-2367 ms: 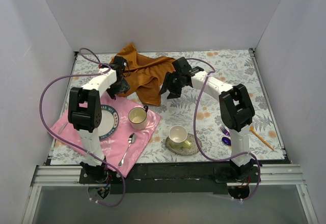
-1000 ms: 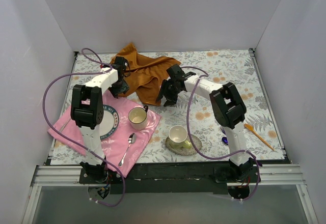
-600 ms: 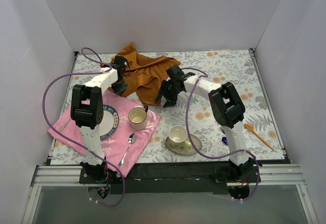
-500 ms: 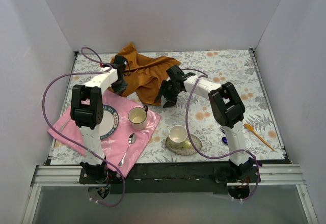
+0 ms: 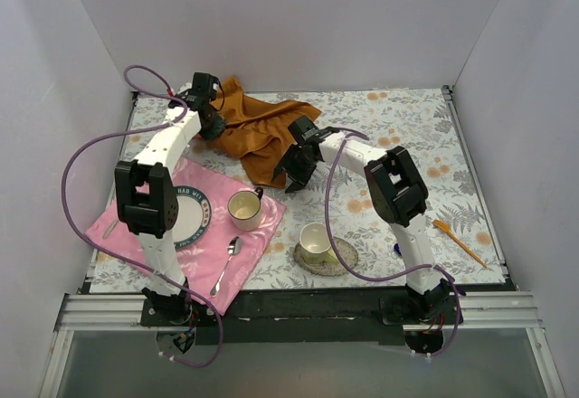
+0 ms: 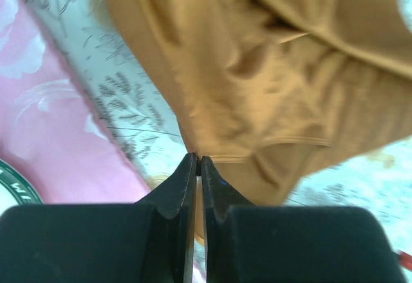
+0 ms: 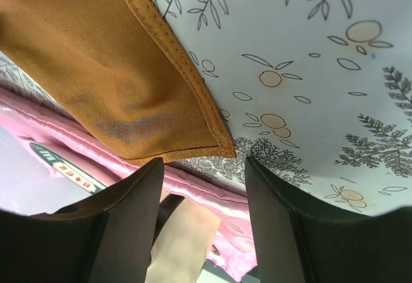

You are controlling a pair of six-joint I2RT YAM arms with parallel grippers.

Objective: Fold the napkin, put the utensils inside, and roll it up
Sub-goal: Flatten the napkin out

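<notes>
- The napkin (image 5: 262, 131) is a shiny rust-orange satin cloth. It lies crumpled and unfolded, with deep creases and a stitched hem along its edges.
- You find it at the upper middle of the top view, on the floral table (image 5: 407, 136), just above the pink cloth (image 5: 204, 249).
- One pointed corner of the napkin reaches down toward the pink cloth. In the right wrist view that corner lies flat.
- Your left gripper (image 6: 197, 161) sits at the napkin's left edge, in the upper left of the top view. Its jaws are pressed together and pinch the hem. Folds of cloth fill the upper right of the left wrist view.
- Your right gripper (image 7: 203, 164) hangs over the napkin's lower corner with its jaws spread. The corner tip shows just between the two fingers, and you cannot tell whether they touch it.
- The orange knife (image 5: 460, 241) lies well apart from the napkin, at the lower right of the top view.
- Compared with half a second ago, your left gripper has swung up and toward the back of the table, from beside the pink cloth to the napkin's upper left edge.
- The napkin's left side has drawn up with the left gripper.
- The right gripper has come down close to the table, and the napkin's lower corner stays where it was.
</notes>
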